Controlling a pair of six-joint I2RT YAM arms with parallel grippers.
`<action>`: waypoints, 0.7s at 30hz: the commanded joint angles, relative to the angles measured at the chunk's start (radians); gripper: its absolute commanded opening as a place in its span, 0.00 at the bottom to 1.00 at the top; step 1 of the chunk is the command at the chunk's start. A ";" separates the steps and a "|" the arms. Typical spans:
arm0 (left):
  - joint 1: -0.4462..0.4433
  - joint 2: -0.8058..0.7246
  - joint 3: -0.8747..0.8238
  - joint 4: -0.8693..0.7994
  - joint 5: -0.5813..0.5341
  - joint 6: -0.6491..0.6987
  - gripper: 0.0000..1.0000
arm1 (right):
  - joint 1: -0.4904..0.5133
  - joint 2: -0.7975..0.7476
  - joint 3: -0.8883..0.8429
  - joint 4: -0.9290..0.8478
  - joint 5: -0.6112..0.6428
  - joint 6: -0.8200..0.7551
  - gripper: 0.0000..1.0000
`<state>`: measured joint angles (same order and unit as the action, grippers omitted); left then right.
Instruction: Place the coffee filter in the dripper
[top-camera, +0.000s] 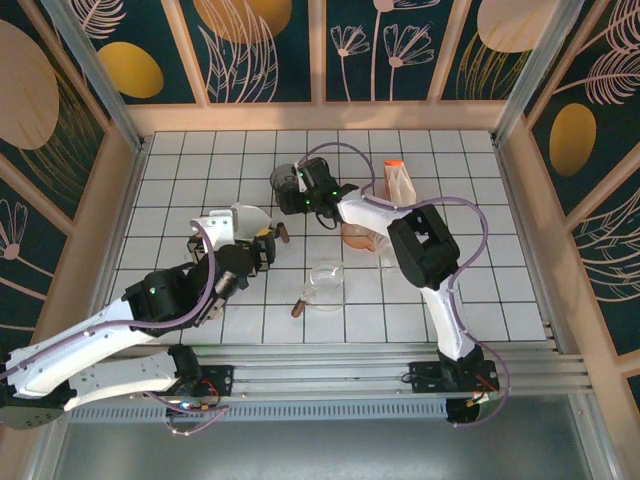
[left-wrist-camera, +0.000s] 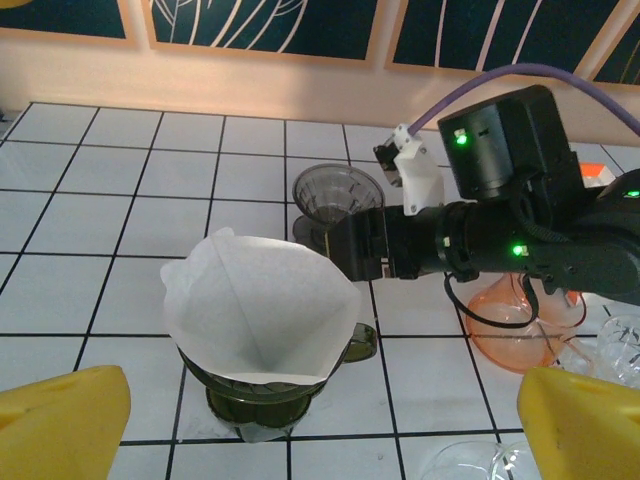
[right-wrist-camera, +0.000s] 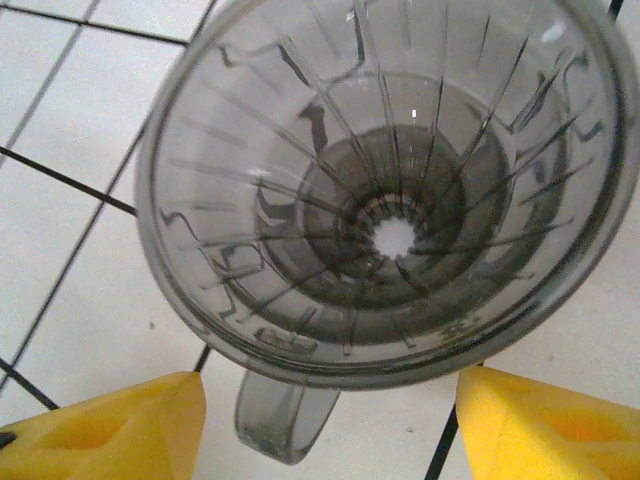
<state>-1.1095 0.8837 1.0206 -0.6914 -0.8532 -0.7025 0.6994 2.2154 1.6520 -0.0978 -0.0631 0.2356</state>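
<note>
Filter (left-wrist-camera: 262, 320), a white paper cone, sits mouth-up in the dark green dripper (left-wrist-camera: 255, 395) on the tiled bench (top-camera: 200, 170), its upper edge rising well above the dripper's rim. The left pincer (left-wrist-camera: 320, 425) is near it, released, with its yellow fingertips (left-wrist-camera: 60, 420) spread wide and nothing between them. Beyond the filter, the right pincer (right-wrist-camera: 325, 430) hangs over a smoky grey dripper (right-wrist-camera: 390, 190), also released, its fingers on either side of the dripper's handle without touching it. An orange dripper (left-wrist-camera: 515, 325) stands to the right under the right arm. A clear glass dripper (top-camera: 325, 280) stands nearer the arm bases, and an orange-topped pouch (top-camera: 400, 182) stands toward the far side.
</note>
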 joint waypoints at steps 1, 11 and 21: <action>-0.005 0.004 0.004 0.012 -0.012 -0.009 0.99 | 0.012 0.032 0.057 -0.044 0.054 -0.027 0.66; -0.006 0.011 0.004 0.010 -0.010 -0.008 0.99 | 0.021 0.063 0.097 -0.038 0.074 -0.067 0.55; -0.005 0.011 0.006 0.005 -0.003 -0.013 0.99 | 0.031 0.080 0.117 -0.036 0.142 -0.107 0.33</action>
<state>-1.1095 0.8928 1.0206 -0.6918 -0.8494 -0.7025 0.7189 2.2810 1.7329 -0.1322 0.0334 0.1551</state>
